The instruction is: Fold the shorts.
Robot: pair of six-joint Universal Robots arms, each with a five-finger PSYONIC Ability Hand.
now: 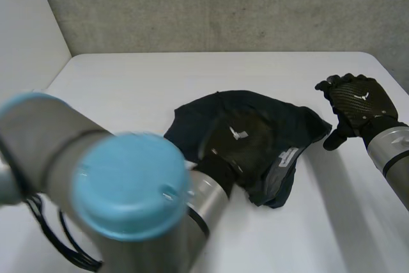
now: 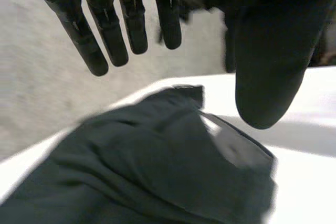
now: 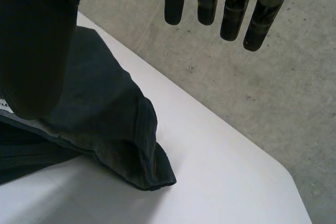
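Note:
Dark navy shorts (image 1: 268,123) lie crumpled in the middle of the white table (image 1: 128,87), with a grey inner waistband and a white label showing at their near right. My left hand (image 1: 238,144) hovers over the middle of the shorts. In its own wrist view the fingers (image 2: 121,30) are straight and the thumb (image 2: 268,77) is spread, with the cloth (image 2: 157,161) lying below and nothing held. My right hand (image 1: 358,101) is beside the shorts' right edge, above the table, open. Its fingers (image 3: 220,3) and thumb (image 3: 37,51) stand apart over the shorts' edge (image 3: 110,124).
My left arm, with its big blue cap (image 1: 128,183), blocks the near left of the head view. A grey concrete wall (image 1: 223,4) stands behind the table's far edge. Bare table surrounds the shorts on all sides.

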